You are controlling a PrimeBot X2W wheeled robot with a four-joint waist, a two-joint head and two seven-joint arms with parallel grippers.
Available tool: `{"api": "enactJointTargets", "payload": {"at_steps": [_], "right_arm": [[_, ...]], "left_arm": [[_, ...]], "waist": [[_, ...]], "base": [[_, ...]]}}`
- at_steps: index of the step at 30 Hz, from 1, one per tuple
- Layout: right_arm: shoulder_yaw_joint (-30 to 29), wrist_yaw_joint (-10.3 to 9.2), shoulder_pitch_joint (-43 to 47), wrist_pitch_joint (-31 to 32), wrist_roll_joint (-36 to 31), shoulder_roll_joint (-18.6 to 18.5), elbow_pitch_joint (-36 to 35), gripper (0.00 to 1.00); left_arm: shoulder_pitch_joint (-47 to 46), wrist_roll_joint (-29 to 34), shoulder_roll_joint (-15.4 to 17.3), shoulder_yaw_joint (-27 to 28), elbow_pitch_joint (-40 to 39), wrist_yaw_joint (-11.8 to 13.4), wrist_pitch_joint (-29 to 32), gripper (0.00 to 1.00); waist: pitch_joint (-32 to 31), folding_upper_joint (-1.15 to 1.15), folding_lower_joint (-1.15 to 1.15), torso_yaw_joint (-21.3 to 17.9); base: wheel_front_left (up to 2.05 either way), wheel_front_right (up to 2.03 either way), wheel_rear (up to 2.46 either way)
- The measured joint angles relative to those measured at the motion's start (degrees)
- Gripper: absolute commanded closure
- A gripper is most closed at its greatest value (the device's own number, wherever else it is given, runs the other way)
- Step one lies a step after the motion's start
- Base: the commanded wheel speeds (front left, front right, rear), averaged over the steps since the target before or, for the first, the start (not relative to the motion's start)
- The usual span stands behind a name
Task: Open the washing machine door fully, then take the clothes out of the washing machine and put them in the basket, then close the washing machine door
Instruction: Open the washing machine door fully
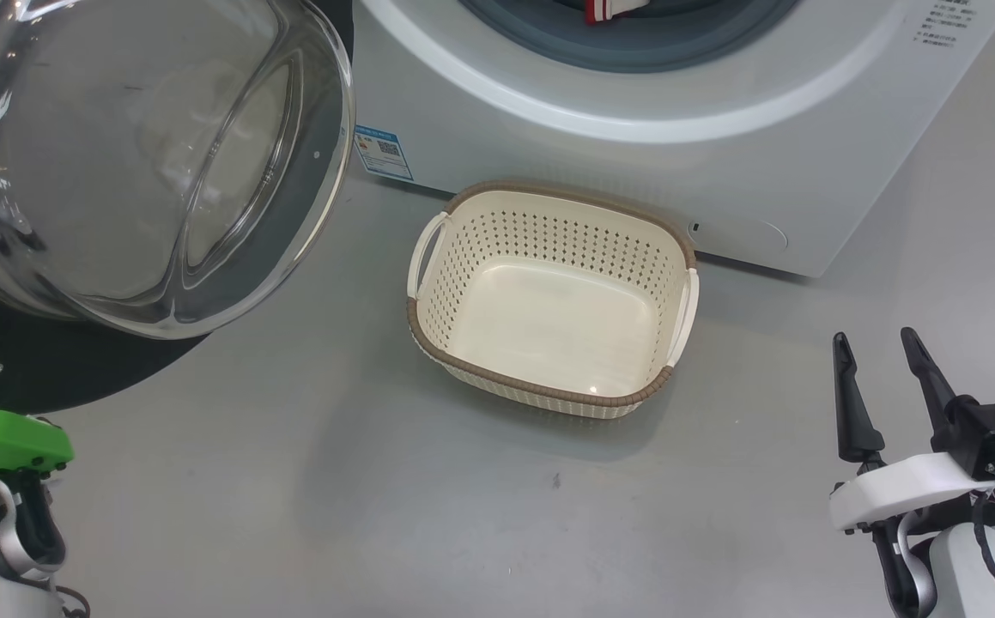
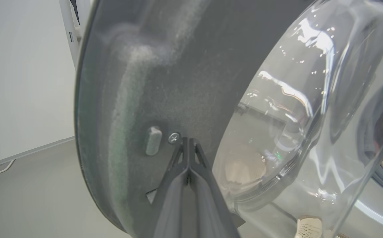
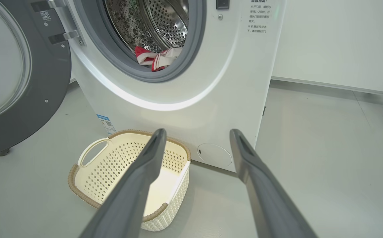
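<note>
While the round black-rimmed washing machine door point(image 1: 145, 163) with its clear glass bowl stands open at the left, the left gripper point(image 2: 188, 145), jaws closed on nothing, has its tips at the door's grey inner face. Red-and-white fabric clothes point(image 3: 155, 59) lie inside the big white washing machine point(image 1: 634, 163). Just near it on the floor stands the cream perforated plastic basket point(image 1: 540, 390). The right gripper point(image 1: 875, 343), at the near right, holds its jaws wide apart.

A glossy clear glass bowl is set in the round dark-rimmed washing machine door point(image 1: 119, 163) at upper left (the rim's plastic looks matt and grainy in the left wrist view). The white washing machine point(image 1: 634, 163) is finished smooth and faintly shiny, its perforated steel drum point(image 3: 155, 19) polished, its grey rubber ring point(image 3: 198, 39) matt. The cream perforated plastic basket point(image 1: 549, 236) is moulded smooth; the red-and-white clothes point(image 3: 155, 59) are made of cloth.
</note>
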Motion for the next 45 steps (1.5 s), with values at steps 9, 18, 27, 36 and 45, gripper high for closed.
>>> {"api": "enactJointTargets", "payload": {"at_steps": [9,18,27,36,45], "right_arm": [[0.11,0.44,0.07,0.00,-0.26,0.37,1.03,0.00],[1.44,0.52,0.51,0.00,-0.26,1.04,2.38,0.00],[2.45,0.96,1.96,0.00,-0.25,1.35,2.77,0.00],[4.11,1.00,2.14,0.00,-0.08,1.78,1.98,0.00],[5.78,1.01,2.15,0.00,0.46,2.08,1.57,0.00]], "left_arm": [[1.73,4.04,-1.65,-1.22,-1.92,-0.60,0.00,1.00],[7.45,8.01,-3.07,-2.30,-6.67,-1.00,-0.01,1.00],[13.51,10.62,-4.21,-6.04,-11.03,-1.92,-0.02,1.00],[18.41,12.70,-5.25,-9.61,-16.01,-2.50,-0.10,0.09],[20.52,13.94,-5.44,-12.28,-20.04,-2.50,-0.08,0.00]], "waist": [[-1.80,0.00,0.00,0.02],[-4.74,0.00,0.00,-0.40],[-7.75,0.00,0.00,-1.56],[-8.79,0.00,0.00,-4.07],[-9.01,0.00,0.00,-7.11]], "base": [[0.00,0.00,0.00],[0.00,0.00,0.00],[0.00,0.00,0.00],[0.00,0.00,0.00],[0.00,0.00,0.00]]}}
